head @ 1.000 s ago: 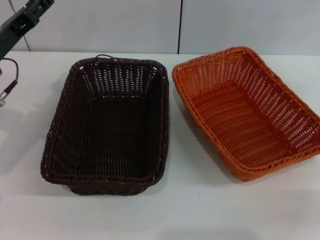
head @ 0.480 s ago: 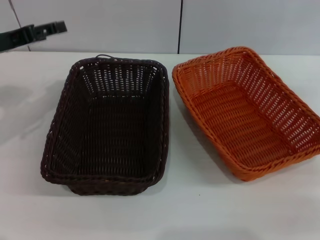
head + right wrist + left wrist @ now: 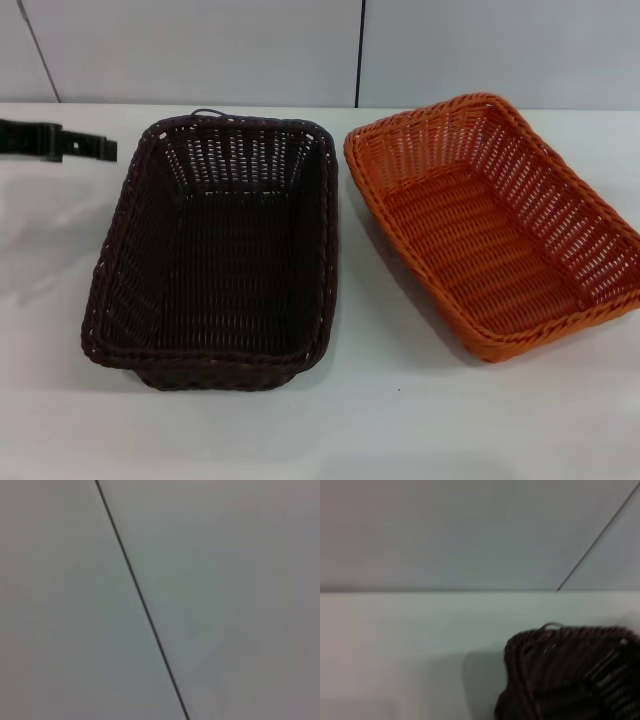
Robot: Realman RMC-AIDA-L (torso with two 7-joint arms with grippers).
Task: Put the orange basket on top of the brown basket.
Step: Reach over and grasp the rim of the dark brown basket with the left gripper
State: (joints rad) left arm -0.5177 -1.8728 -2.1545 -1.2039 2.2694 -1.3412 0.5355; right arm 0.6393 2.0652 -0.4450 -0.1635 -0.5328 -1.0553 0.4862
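Observation:
The brown basket [image 3: 128, 272] stands on the white table at centre left, empty, with its long side running away from me. The orange basket [image 3: 562, 190] stands right of it, empty, turned at a slight angle, its far left corner close to the brown basket's rim but apart from it. My left gripper [image 3: 98, 150] reaches in from the left edge, level with the brown basket's far left corner and a short way from it. The left wrist view shows that corner of the brown basket [image 3: 570, 675]. My right gripper is out of view.
The white table [image 3: 400, 420] ends at a pale wall [image 3: 450, 50] close behind the baskets. A thin wire loop [image 3: 205, 112] sticks up at the brown basket's far rim. The right wrist view shows only the wall with a dark seam [image 3: 140, 597].
My left gripper has come down from the upper left corner of the head view and now lies low over the table beside the brown basket. The baskets have not moved.

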